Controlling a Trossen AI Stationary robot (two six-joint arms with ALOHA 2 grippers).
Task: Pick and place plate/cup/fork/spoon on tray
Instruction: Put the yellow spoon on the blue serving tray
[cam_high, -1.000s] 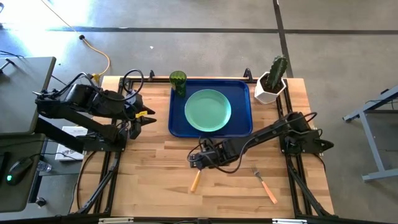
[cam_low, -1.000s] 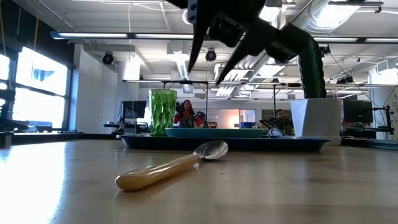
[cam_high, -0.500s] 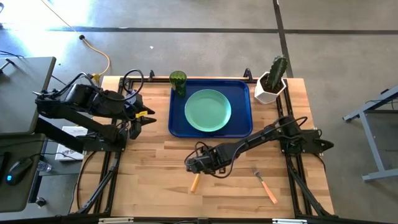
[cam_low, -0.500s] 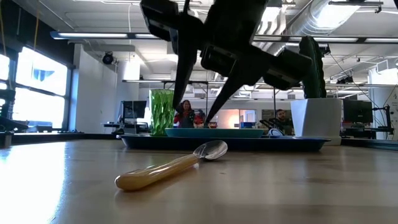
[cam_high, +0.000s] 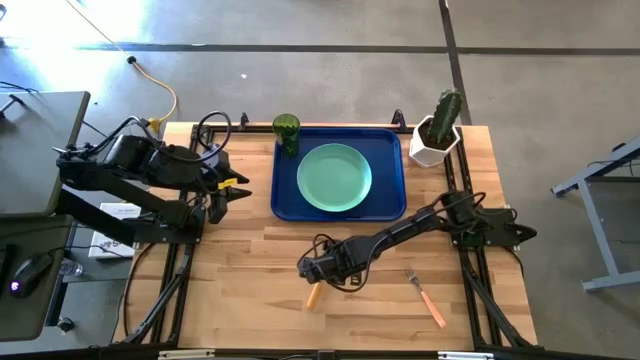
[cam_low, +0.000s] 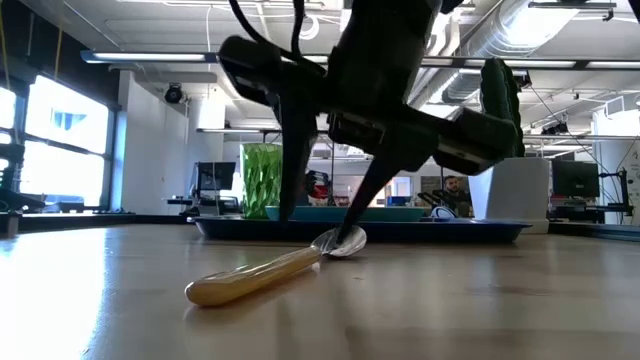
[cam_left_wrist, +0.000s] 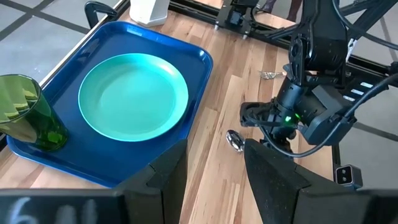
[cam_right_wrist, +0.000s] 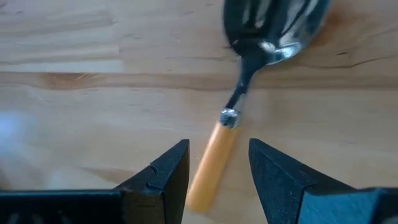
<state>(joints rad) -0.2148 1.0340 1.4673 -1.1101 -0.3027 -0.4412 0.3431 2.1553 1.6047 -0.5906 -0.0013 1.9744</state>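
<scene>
The right gripper (cam_low: 318, 215) hangs spread over the spoon (cam_low: 270, 268) — fingers straddling its neck, ready to pinch. The left gripper (cam_high: 238, 187) (fingers apart) waits beside the tray (cam_high: 283, 190).

Colours around the dark right gripper (cam_low: 320, 215)

Under its black fingers (cam_right_wrist: 163, 174) lies the spoon (cam_right_wrist: 249, 93), silver bowl with orange-yellow handle, on pale wood table (cam_high: 250, 270); beyond it, mint-green plate (cam_high: 334, 177) and translucent green cup (cam_high: 287, 128) on dark-blue tray (cam_high: 285, 205).
</scene>
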